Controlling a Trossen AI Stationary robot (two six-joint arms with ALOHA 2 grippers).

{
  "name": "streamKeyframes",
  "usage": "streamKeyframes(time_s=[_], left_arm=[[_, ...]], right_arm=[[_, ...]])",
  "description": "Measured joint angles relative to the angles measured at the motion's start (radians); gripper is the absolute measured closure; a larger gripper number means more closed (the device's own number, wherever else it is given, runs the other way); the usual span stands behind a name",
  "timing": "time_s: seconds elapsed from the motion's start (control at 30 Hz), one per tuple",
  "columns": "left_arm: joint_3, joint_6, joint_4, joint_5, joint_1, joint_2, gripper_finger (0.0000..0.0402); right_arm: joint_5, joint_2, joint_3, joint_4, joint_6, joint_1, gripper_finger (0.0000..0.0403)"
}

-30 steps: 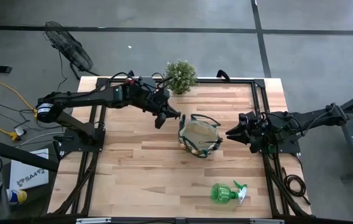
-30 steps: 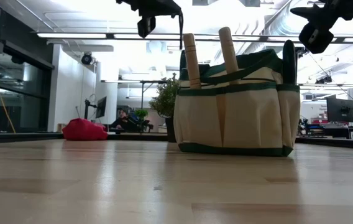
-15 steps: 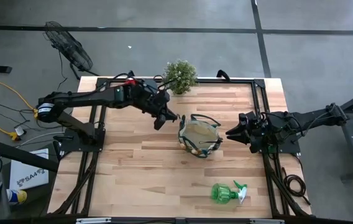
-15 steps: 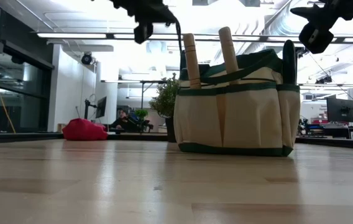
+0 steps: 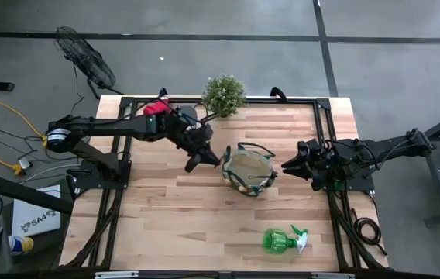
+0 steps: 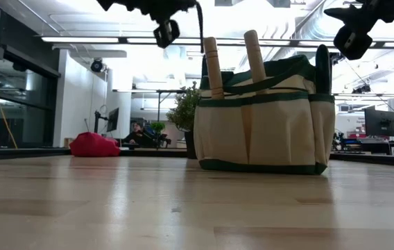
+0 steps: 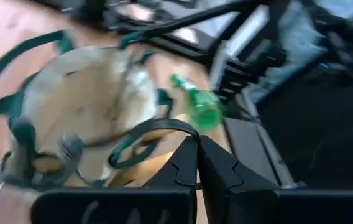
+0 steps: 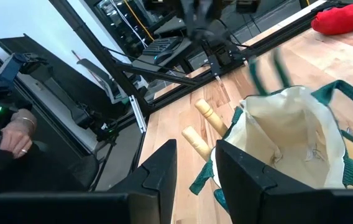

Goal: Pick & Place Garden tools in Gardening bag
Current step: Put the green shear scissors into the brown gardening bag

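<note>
bag of tan fabric with green trim stands upright mid-table, mouth up; two wooden trowel handles stick up from its outer pockets, leaning slightly. green spray bottle lies on its side near the front edge, white trigger end toward the right. red glove bundle lies at the back left. left gripper hangs above the table just left of the bag, fingers pressed together on the bag's dark green loop handle. right gripper hovers just right of the bag, fingers narrowly parted, holding nothing.

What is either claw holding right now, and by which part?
Left claw seems shut on the dark green loop handle of the tan fabric bag; right claw holds nothing.
</note>
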Motion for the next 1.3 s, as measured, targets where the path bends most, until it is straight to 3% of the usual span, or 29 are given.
streamKeyframes(time_s=[0.17, 0.27, 0.43, 0.67, 0.77, 0.9, 1.1, 1.3], left_arm=[[-0.001, 0.09, 0.072, 0.145, 0.001, 0.0, 0.0402], [0.0, 0.065, 0.105, 0.172, 0.0, 0.0, 0.0401], [0.0, 0.045, 0.051, 0.094, 0.015, -0.001, 0.0401], [0.0, -0.024, -0.058, -0.12, 0.027, -0.001, 0.0402], [0.0, -0.054, -0.073, -0.164, 0.027, -0.001, 0.0401], [0.0, -0.057, -0.076, -0.126, 0.019, -0.001, 0.0401], [0.0, -0.021, -0.068, 0.022, 0.006, -0.001, 0.0401], [-0.017, -0.042, -0.071, 0.003, 0.021, -0.001, 0.0402]], right_arm=[[0.0, 0.0, 0.0, 0.0, 0.0, 0.0, 0.03], [0.0, 0.0, 0.0, 0.0, 0.0, 0.0, 0.03], [0.0, 0.0, 0.0, 0.0, 0.0, 0.0, 0.03], [0.0, 0.0, 0.0, 0.0, 0.0, 0.0, 0.03], [0.0, 0.0, 0.0, 0.0, 0.0, 0.0, 0.03], [0.0, 0.0, 0.0, 0.0, 0.0, 0.0, 0.03], [0.0, 0.0, 0.0, 0.0, 0.0, 0.0, 0.03], [0.0, 0.0, 0.0, 0.0, 0.0, 0.0, 0.03]])
